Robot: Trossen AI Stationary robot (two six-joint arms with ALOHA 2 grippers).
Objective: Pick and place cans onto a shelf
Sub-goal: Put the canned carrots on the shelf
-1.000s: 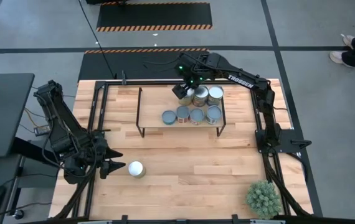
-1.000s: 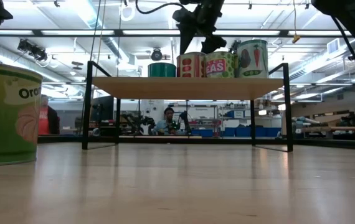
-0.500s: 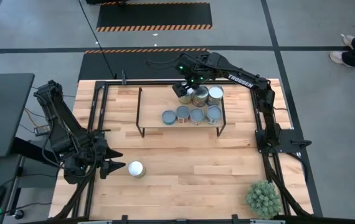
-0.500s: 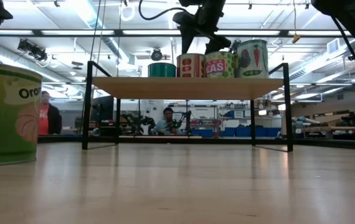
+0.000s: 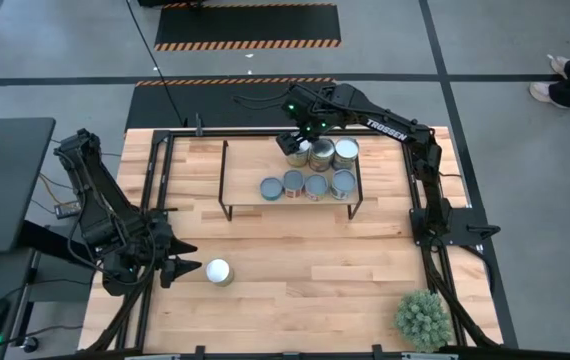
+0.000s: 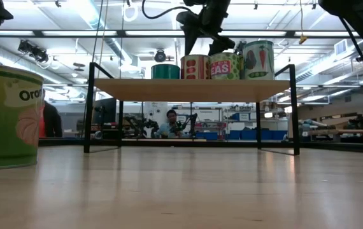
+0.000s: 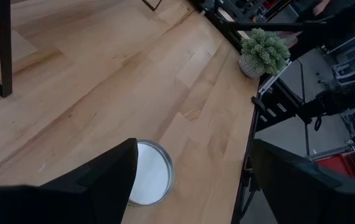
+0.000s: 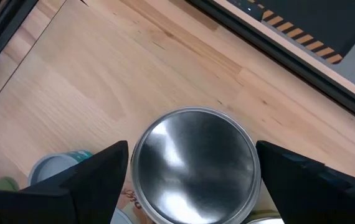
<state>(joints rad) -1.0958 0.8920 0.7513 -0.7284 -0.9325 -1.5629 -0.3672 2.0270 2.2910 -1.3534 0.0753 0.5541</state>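
The right gripper [image 5: 298,143] hangs over the back row of the shelf [image 5: 245,170], its fingers [image 8: 96,171] spread wide on either side of a silver-topped can [image 8: 193,165] that stands upright directly beneath it, long axis vertical, round lid facing up at the wrist camera. The fingers do not touch the can in the right wrist view. From above, more cans cluster just beside and in front of the gripper: two in the back row [image 5: 346,151] and a front row of four [image 5: 306,186], all upright. The low view shows what the overhead one cannot: the labels on the cans' sides [image 6: 225,67] and the gripper [image 6: 205,28] raised clear above their tops. The right arm reaches long across the table's [image 5: 295,270] far edge, its wrist bent downward. Far from that gripper, at the near left, the left gripper [image 5: 187,268] hangs well above the table with fingers apart, pointing at a lone upright white-topped can [image 5: 219,271] just beside its tips; the left wrist view shows this lid [image 7: 149,180] between its fingers.
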